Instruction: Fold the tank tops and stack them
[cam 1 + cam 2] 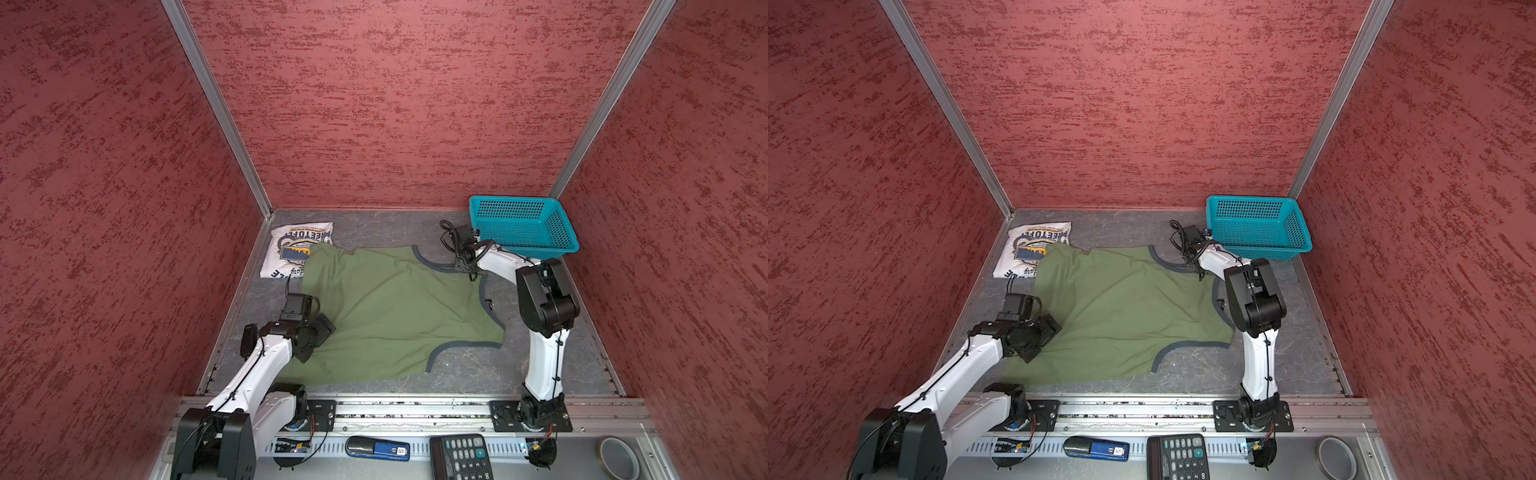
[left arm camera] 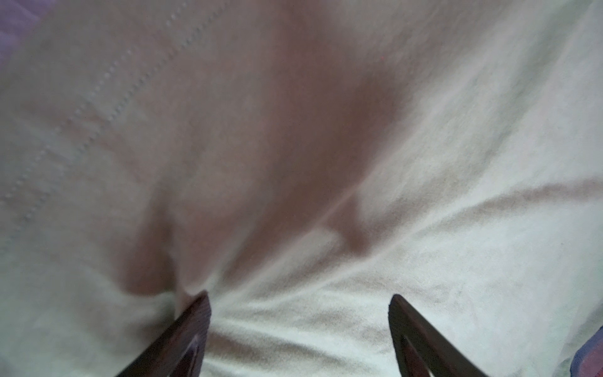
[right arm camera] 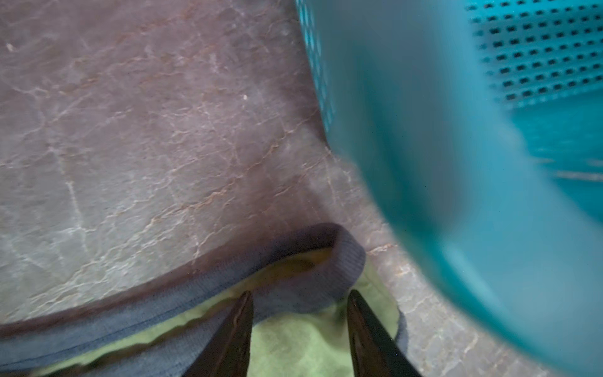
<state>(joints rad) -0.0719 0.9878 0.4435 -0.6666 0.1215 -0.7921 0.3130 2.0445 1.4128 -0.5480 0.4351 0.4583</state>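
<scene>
Sprawling flat at centre: green top [image 1: 395,307], unfolded, corner overlapping folded white top [image 1: 291,245]. Over hem, left gripper [image 2: 299,295]; astride strap beside basket [image 3: 424,163], right gripper [image 3: 301,292]; both parted, gripping nothing. Risk: lifting may drag white top askew.

From 7 o'clock the left arm [image 1: 257,370] reaches inward, left gripper [image 2: 298,297] pointing down, jaws wide; right arm [image 1: 542,361] stands at 5 o'clock, right gripper [image 3: 300,293] at 1 o'clock, jaws half-parted.

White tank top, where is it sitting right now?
In both top views the white tank top lies folded in the far left corner of the table, its near edge partly under the olive green tank top.
</scene>
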